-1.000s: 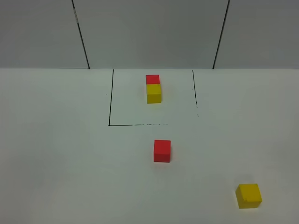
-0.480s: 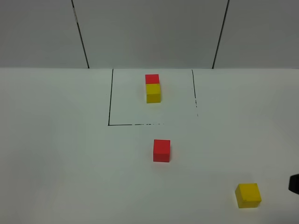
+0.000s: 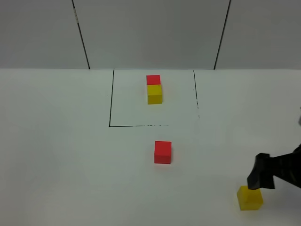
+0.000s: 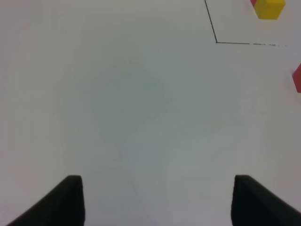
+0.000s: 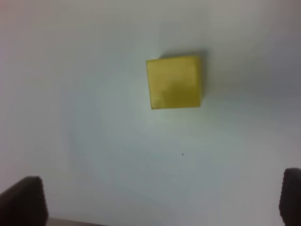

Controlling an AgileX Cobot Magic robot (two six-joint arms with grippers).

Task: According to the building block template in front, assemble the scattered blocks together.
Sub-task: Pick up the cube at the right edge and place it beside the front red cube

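The building block template [image 3: 154, 88], a red cube joined to a yellow one, sits inside the black-line square [image 3: 110, 103] at the back of the white table. A scattered red block [image 3: 162, 152] lies in front of the square. The scattered yellow block [image 3: 249, 197] lies at the front right. My right gripper [image 3: 260, 178] reaches in from the right edge, just above and behind this block. In the right wrist view the yellow block [image 5: 174, 82] lies ahead of the wide-open right gripper [image 5: 157, 202], apart from it. My left gripper [image 4: 157, 202] stands open over bare table, holding nothing.
The left wrist view catches the template's yellow cube [image 4: 269, 8], a corner of the black outline [image 4: 216, 42] and the edge of the red block [image 4: 297, 77]. A grey panelled wall [image 3: 150, 33] closes the table's far side.
My right arm has come in from the right edge and now hovers by the yellow block. The blocks and the template have not moved.
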